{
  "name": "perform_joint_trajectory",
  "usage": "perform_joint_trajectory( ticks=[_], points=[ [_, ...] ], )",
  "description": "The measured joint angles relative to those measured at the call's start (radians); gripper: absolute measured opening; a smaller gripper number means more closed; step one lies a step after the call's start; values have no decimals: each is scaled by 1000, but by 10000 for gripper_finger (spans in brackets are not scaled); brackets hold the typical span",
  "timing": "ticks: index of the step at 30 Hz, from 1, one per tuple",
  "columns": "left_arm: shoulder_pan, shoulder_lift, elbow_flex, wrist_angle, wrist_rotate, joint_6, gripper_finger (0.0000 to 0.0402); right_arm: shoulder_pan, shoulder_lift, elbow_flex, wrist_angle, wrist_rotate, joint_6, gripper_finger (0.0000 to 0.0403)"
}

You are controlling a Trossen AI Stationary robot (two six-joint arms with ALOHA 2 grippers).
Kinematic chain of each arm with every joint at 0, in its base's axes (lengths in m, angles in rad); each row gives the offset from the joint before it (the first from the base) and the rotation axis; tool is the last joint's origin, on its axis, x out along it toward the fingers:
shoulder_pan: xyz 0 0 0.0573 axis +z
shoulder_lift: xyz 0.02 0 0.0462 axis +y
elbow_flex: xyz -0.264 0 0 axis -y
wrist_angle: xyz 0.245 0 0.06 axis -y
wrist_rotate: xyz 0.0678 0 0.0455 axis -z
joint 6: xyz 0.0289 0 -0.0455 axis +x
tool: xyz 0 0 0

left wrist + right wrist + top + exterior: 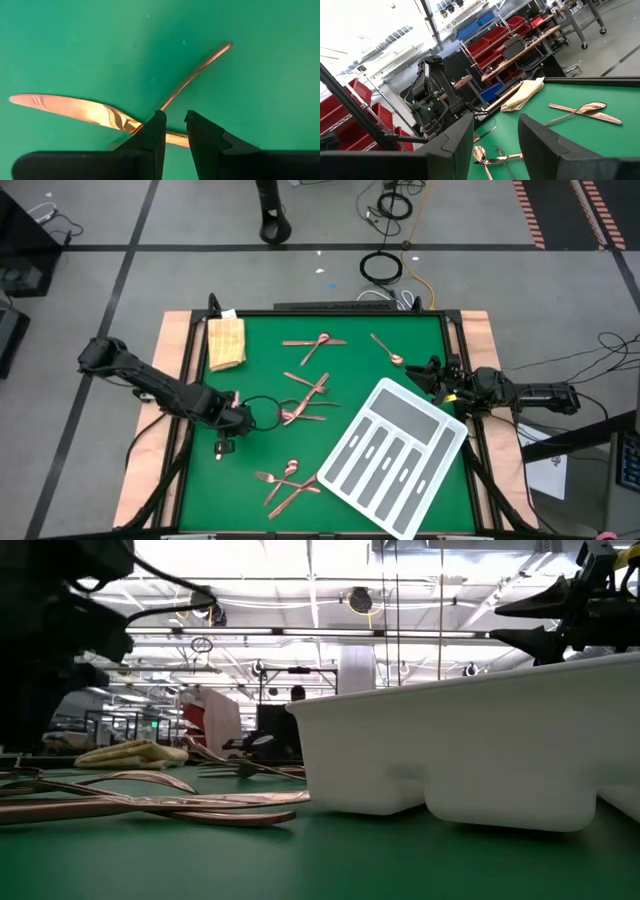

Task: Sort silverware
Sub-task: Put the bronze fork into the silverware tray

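None of the sorting looks done yet. The white-and-grey divided plastic tray (392,452) shows bare compartments from above, and the thin copper-coloured forks, spoons and knives (305,392) all lie loose on the green-topped desk (262,450) — one crossed pair (315,343) and a lone spoon (386,349) at the far side, a tangle in the middle with another crossed pair to its left, another cluster (288,482) at the near edge. Every piece is left to move, as far as I can judge.

The left arm reaches low across the desk from its own side, elbow bent, wrist pitched down. The left gripper (173,131) hangs right over two crossed pieces to the left of the middle tangle: a broad copper knife blade (75,110) runs out to one side of its fingers and a slim handle (197,72) slants away ahead of them. The fingers (152,135) stand slightly parted with nothing between them; the crossing point lies just below the tips, and I cannot tell whether they touch the metal.

The right arm lies stretched in from the desk's right edge, held up off the surface. The right gripper (432,370) sits beside the tray's far corner, the lone spoon just beyond it, its fingers (455,142) apart and empty. A folded yellow cloth (226,342) lies well beyond the left gripper, at the far corner.
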Motion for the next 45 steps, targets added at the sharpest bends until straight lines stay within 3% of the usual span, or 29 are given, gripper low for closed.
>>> perform_joint_trajectory(
  ticks=[8, 15, 25, 33, 36, 39, 45],
  points=[
    [0, 0, -33, 29, -73, 9, 84, 0, 0, 0, 0, 0, 0, 144],
    [0, 0, -74, 122, 4, 27, 84, 0, 0, 0, -2, 0, -2, 144],
    [0, 12, -74, 121, -47, 85, 84, 0, 0, 0, -32, -1, 13, 144],
    [0, 91, -96, 174, -35, 103, 84, 0, 0, 0, -47, -1, 16, 144],
    [0, 127, -100, 186, -38, 104, 64, 0, 0, 0, -48, -4, 16, 144],
    [0, 137, -100, 185, -47, 84, 17, 0, 0, 0, -51, -4, 16, 144],
    [18, 91, -93, 181, -46, -64, 6, 0, 0, 0, -54, -4, 24, 144]
  ],
)
